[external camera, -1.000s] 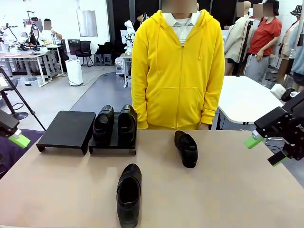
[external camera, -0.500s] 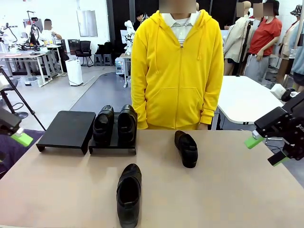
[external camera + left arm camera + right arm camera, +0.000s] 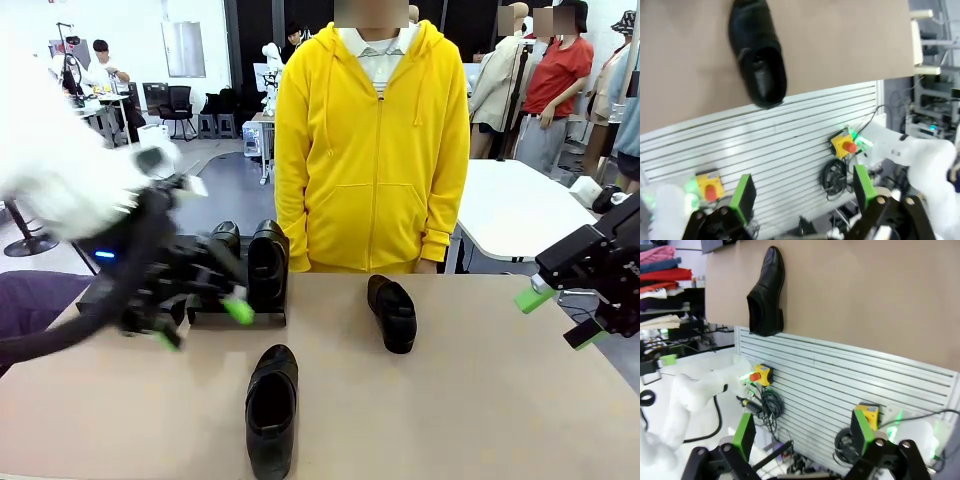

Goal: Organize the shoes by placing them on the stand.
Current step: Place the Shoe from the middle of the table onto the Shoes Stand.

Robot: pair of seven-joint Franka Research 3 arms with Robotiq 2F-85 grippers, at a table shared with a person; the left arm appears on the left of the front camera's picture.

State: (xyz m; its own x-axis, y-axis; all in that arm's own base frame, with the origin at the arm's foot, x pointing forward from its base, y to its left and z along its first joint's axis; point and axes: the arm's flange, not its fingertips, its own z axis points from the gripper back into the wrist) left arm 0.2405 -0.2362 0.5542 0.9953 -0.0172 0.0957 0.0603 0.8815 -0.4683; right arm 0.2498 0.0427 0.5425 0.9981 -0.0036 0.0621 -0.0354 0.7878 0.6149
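Observation:
Two glossy black shoes (image 3: pixel 267 262) stand side by side on the right-hand black stand (image 3: pixel 262 318) at the far left of the table. A third shoe (image 3: pixel 391 312) lies on the table in front of the person. The fourth shoe (image 3: pixel 271 410) (image 3: pixel 759 55) (image 3: pixel 766 292) lies near the front edge, its heel at the edge. My left gripper (image 3: pixel 203 325) (image 3: pixel 804 192) is blurred with motion, open and empty, just in front of the stand. At the table's right side my right gripper (image 3: pixel 558 315) (image 3: pixel 802 432) hangs open, holding nothing.
A person in a yellow hoodie (image 3: pixel 372 140) stands at the far side, hands down. My left arm (image 3: pixel 70 190) covers most of the second black stand on the left. The tan table (image 3: pixel 480 400) has free room at right. A slatted metal base lies below the table's near edge.
My left arm has swung in from the left edge over the table, reaching just in front of the stands. The right arm, the shoes and the person have stayed put.

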